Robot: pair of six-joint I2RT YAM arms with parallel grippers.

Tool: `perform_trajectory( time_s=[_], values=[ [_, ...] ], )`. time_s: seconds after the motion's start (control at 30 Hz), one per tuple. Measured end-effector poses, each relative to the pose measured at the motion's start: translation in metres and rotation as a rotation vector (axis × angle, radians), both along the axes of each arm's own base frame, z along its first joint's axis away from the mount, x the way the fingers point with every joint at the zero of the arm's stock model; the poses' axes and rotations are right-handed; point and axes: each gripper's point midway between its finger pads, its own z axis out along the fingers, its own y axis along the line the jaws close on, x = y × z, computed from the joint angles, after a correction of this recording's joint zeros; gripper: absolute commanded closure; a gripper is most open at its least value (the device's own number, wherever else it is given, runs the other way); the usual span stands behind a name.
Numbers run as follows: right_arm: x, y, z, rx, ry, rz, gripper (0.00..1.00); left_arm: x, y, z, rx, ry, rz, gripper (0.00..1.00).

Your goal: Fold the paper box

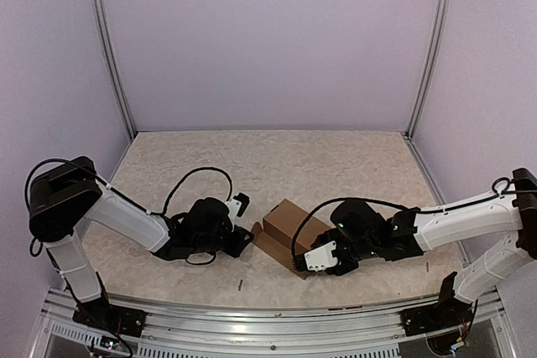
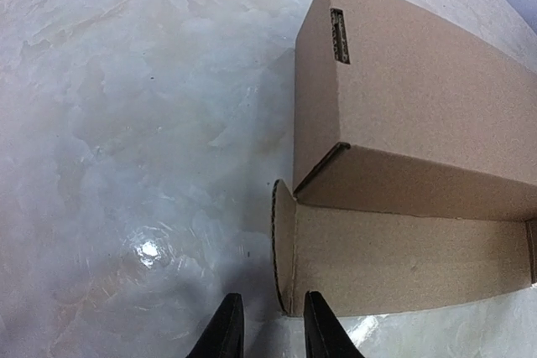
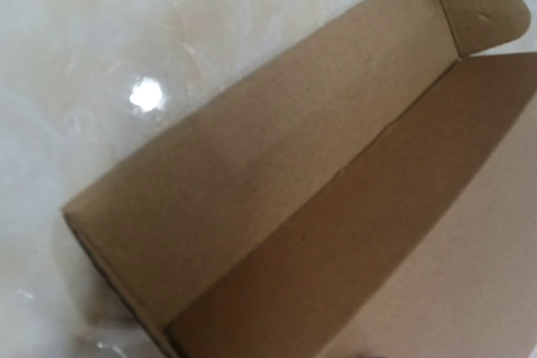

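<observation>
The bench (image 1: 277, 157) is a pale, marbled beige surface spreading out beyond both hands. A small dark mark (image 1: 240, 284) lies on it just nearer than the left hand (image 1: 246, 239). A second mark (image 1: 426, 267) lies well out to the right of the right hand (image 1: 299, 264). A bright glare spot (image 2: 149, 249) sits on the bench ahead and to the left of the left hand. Lilac walls (image 1: 268, 39) stand far beyond the hands, with metal posts (image 1: 113, 64) at the back corners. A metal rail (image 1: 277, 318) runs behind the hands along the near edge.
</observation>
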Motion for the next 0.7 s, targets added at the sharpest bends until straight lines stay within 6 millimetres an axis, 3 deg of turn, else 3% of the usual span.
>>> perform_trajectory(
  time_s=[0.43, 0.7],
  values=[
    [-0.0001, 0.0004, 0.0000, 0.001, 0.003, -0.002, 0.52, 0.0058, -0.0065, 0.0020, -0.024, -0.004, -0.024, 1.00],
    [0.0003, 0.0012, -0.0005, 0.002, 0.008, -0.005, 0.52, 0.0049, -0.0105, 0.0046, -0.003, -0.032, -0.040, 1.00]
  ],
)
